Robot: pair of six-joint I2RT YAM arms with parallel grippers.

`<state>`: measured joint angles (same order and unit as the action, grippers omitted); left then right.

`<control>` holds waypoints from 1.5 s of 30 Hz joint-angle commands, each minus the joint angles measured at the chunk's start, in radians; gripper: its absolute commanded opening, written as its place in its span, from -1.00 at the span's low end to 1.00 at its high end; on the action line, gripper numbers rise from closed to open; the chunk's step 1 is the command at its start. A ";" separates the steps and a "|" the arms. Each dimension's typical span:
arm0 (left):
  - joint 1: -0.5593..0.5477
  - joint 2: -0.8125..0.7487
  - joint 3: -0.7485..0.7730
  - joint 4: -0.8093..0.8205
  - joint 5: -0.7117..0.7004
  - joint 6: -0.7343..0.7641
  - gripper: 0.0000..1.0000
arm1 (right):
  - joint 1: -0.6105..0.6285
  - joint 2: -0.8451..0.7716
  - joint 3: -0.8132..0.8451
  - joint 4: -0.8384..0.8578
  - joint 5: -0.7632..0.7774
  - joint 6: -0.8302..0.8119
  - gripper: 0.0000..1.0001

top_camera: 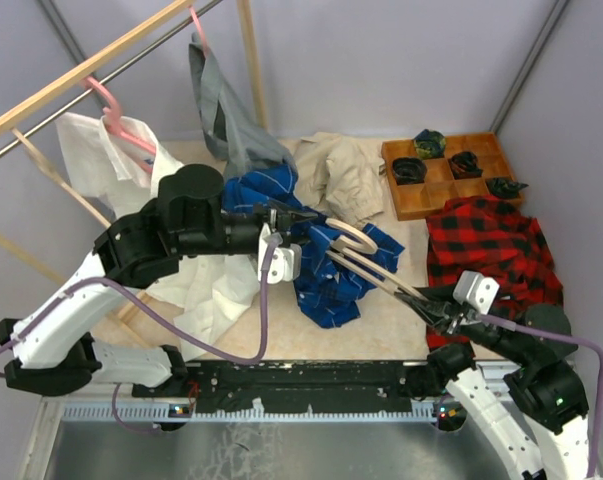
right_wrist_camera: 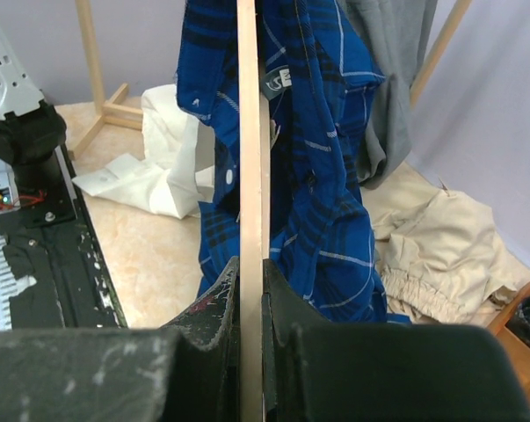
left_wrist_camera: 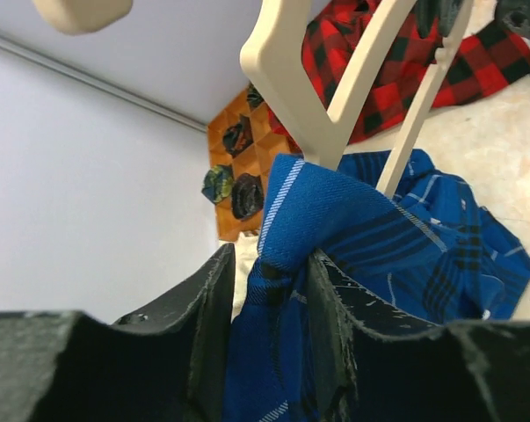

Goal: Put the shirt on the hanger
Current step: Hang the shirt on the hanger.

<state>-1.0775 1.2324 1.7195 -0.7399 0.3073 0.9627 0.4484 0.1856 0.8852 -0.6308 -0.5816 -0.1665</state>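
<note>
The blue checked shirt [top_camera: 326, 265] hangs bunched over the middle of the table, draped partly over the beige hanger [top_camera: 366, 262]. My left gripper [top_camera: 299, 222] is closing on a fold of the shirt [left_wrist_camera: 335, 220] beside the hanger's curved top [left_wrist_camera: 286, 70]. My right gripper [top_camera: 433, 305] is shut on the hanger's thin bar [right_wrist_camera: 250, 158], holding the hanger out toward the left. In the right wrist view the shirt [right_wrist_camera: 322, 149] hangs down behind the bar.
A red-and-black plaid shirt [top_camera: 496, 250] lies at the right. A wooden tray [top_camera: 451, 175] with rolled socks stands at the back right. Beige trousers [top_camera: 346, 175] lie behind the shirt. A white shirt [top_camera: 196, 280] and pink hangers [top_camera: 121, 115] are at the left by the wooden rail [top_camera: 81, 65].
</note>
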 commanded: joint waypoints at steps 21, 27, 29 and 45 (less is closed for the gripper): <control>-0.029 0.070 0.040 -0.104 0.260 -0.102 -0.43 | 0.001 0.027 0.014 0.163 -0.078 -0.029 -0.98; -0.029 0.049 0.001 -0.081 0.243 -0.118 -0.22 | 0.001 0.014 0.011 0.163 -0.083 -0.025 -0.98; -0.029 0.057 0.001 -0.082 0.251 -0.124 -0.21 | 0.001 0.015 0.005 0.184 -0.089 -0.014 -0.98; -0.030 0.045 -0.077 0.011 0.213 -0.148 -1.00 | 0.001 0.042 -0.035 0.307 -0.084 0.040 -0.90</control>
<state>-1.0927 1.2732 1.7008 -0.8055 0.5129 0.8383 0.4484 0.2150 0.8242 -0.5659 -0.6556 -0.1562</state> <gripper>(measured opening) 0.070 0.063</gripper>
